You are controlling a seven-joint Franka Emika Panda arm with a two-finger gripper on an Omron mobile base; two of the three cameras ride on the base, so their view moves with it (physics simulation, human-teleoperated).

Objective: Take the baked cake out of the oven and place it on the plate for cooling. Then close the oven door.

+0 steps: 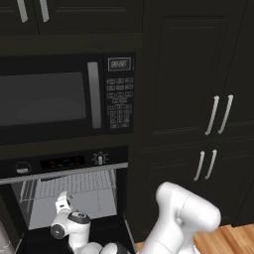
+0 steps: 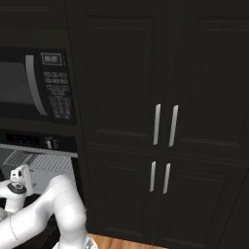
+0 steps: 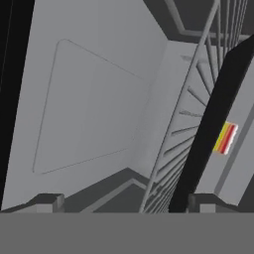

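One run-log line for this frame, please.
pincer: open, empty | position: inside oven | cake slice: on dark tray, untouched | oven door: down

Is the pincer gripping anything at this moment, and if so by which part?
Nothing is held. The pincer is open inside the oven, its tips bare; the cake lies ahead on the dark tray, untouched.

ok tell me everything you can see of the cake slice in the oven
The baked cake shows in the hand view as a tiny pale slice with yellow, orange and red stripes along its visible face. It lies on a dark tray inside the oven, on top of the silver wire rack. Nothing else touches it; the open end effector is well short of it.
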